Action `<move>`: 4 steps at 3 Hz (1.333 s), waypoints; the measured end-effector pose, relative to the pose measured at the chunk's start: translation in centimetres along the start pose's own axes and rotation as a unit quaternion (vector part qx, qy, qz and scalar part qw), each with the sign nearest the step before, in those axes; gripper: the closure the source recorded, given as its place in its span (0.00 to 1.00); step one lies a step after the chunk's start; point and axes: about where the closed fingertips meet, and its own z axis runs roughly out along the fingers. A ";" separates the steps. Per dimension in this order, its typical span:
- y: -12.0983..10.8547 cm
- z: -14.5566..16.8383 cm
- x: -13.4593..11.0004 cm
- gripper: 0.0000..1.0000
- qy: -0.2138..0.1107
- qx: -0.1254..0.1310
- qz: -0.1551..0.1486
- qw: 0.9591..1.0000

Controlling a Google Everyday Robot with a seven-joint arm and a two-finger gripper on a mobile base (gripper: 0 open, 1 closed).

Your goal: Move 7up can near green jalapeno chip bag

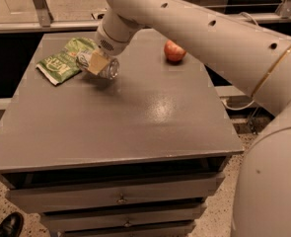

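The 7up can [108, 68] is a small silver can lying on its side, its shiny end facing right. My gripper [96, 63] is shut on the 7up can and holds it low over the grey table [135, 117], right beside the green jalapeno chip bag [65, 59]. The bag lies flat at the table's back left, its right end partly hidden behind the gripper and can. I cannot tell whether the can touches the table. My white arm reaches in from the upper right.
A red apple [174, 51] sits at the back right of the table. Drawers [120, 197] run below the front edge. A black shoe [6, 226] shows on the floor at lower left. A cable hangs to the table's right.
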 end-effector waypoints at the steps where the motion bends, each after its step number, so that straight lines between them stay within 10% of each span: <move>1: -0.7 1.1 -0.3 0.88 0.004 0.004 0.007 1.000; 4: -1.6 2.2 0.6 0.10 0.022 0.009 0.018 1.000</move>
